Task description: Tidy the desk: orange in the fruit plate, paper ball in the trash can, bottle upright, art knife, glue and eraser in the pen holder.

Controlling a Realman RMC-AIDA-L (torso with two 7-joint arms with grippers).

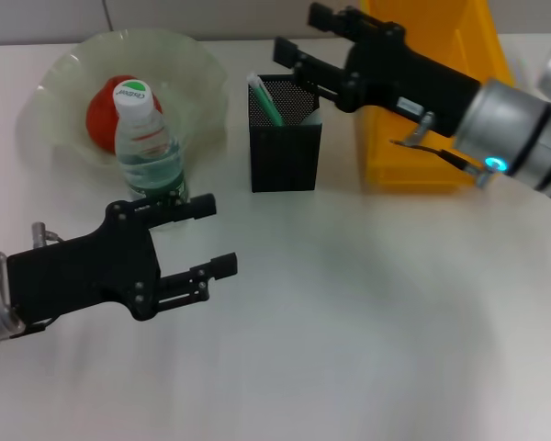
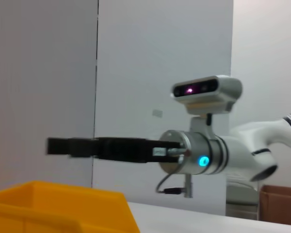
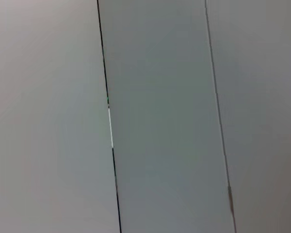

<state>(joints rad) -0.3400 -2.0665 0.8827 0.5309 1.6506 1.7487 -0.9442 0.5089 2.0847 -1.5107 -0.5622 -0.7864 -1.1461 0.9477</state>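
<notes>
From where I stand the desk looks nearly tidy. The orange [image 1: 106,115] sits in the pale green fruit plate [image 1: 197,78] at the far left, and the water bottle [image 1: 147,147] stands upright on its base just in front of that plate, white cap up, its long axis vertical. The black mesh pen holder [image 1: 285,138] is in the middle, with a green-handled tool [image 1: 264,99] and something pale leaning inside it; I cannot tell which of the small items each one is. The yellow trash can [image 1: 422,119] stands just beside the holder on the robot's right. No paper ball or eraser shows loose on the white desk [image 1: 367,322], and the bin's inside is hidden by the arm.

The right gripper [image 1: 303,46] hangs above the back rim of the pen holder, its two fingers spread apart with nothing between them. The pen holder lies directly below and slightly nearer the robot than those fingertips. The left wrist view shows this same arm side-on, stretched level above the bin.

The left gripper [image 1: 211,237] hovers well above the desk, its fingers parted and empty, pointing toward the middle. The bottle lies just behind its upper finger, close but apart.

My guess is that the last drop is done and both arms need only pull clear; the left must mind the bottle, which would tip easily.
</notes>
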